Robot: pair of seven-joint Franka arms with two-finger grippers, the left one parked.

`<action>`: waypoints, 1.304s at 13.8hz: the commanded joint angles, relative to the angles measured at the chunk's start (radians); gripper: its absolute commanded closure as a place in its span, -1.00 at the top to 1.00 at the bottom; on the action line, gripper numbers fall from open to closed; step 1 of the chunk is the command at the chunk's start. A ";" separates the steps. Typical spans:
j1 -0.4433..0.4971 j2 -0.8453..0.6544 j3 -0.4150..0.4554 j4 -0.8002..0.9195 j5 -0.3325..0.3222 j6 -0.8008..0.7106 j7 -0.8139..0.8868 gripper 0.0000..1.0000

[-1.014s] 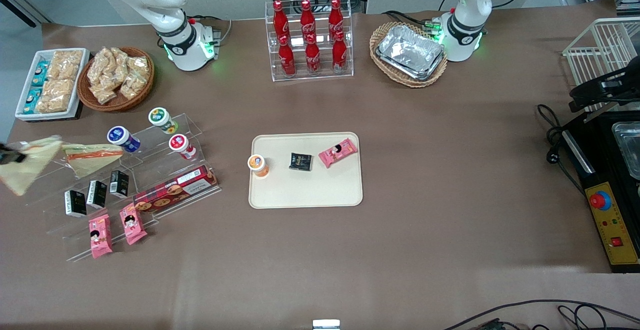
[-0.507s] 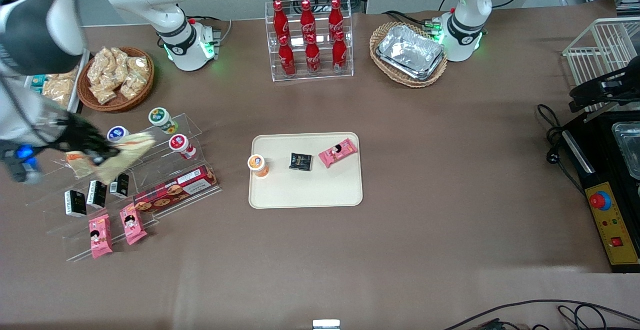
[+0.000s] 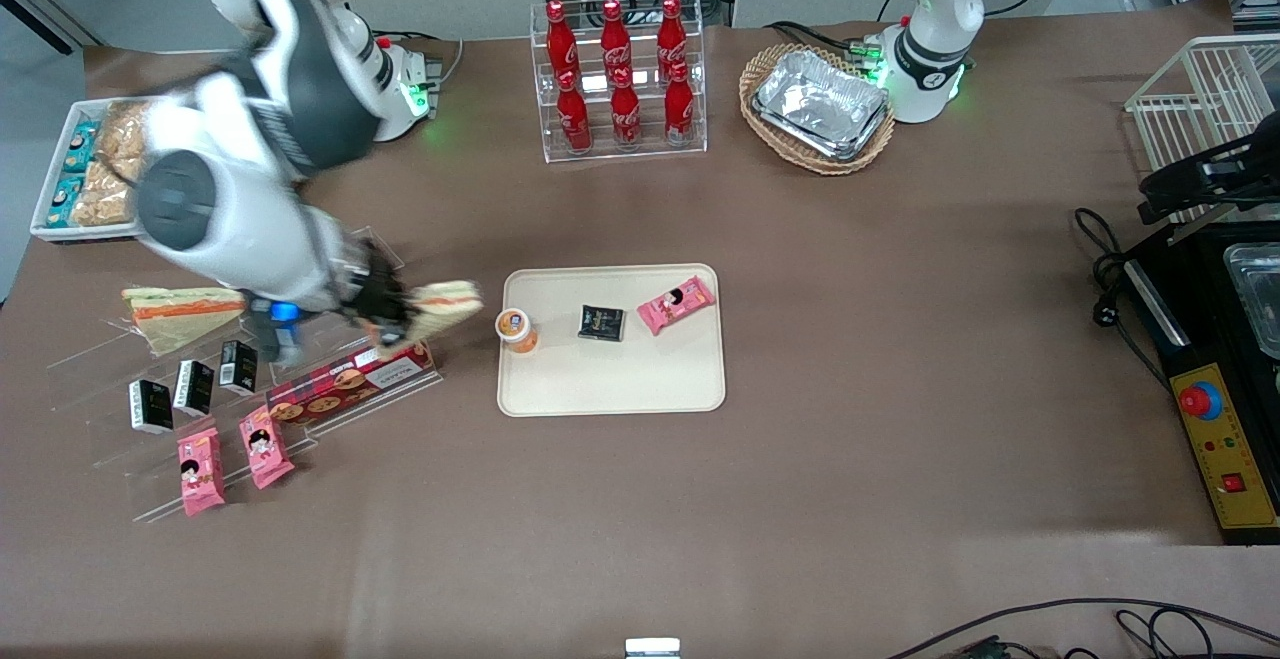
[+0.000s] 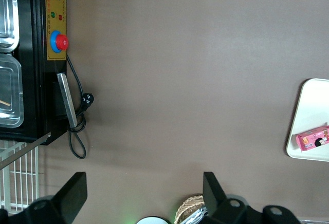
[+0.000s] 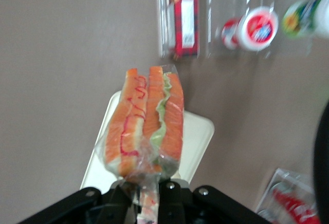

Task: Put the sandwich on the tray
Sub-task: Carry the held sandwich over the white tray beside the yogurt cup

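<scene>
From the front we log the black two-finger gripper [image 3: 385,314] clamped on a clear-wrapped triangular sandwich [image 3: 440,304] in the air, just short of the flat cream plastic tray [image 3: 610,379] with rounded corners; at the right wrist, sandwich [image 5: 146,126] layers show orange and green above tray [image 5: 198,131].

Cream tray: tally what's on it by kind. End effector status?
Orange-lidded round cup: 1
Black square packet: 1
Pink snack packet: 1
Total: 3 on the cream rectangular plastic tray
End effector grips the clear-wrapped triangular sandwich beside the tray, not on it.
</scene>
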 commanded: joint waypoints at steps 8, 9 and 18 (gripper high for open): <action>0.222 0.293 -0.017 0.008 0.033 0.428 0.348 -1.00; 0.227 0.320 -0.017 0.011 0.029 0.459 0.386 -1.00; 0.272 0.458 -0.017 0.052 -0.091 0.588 0.629 -1.00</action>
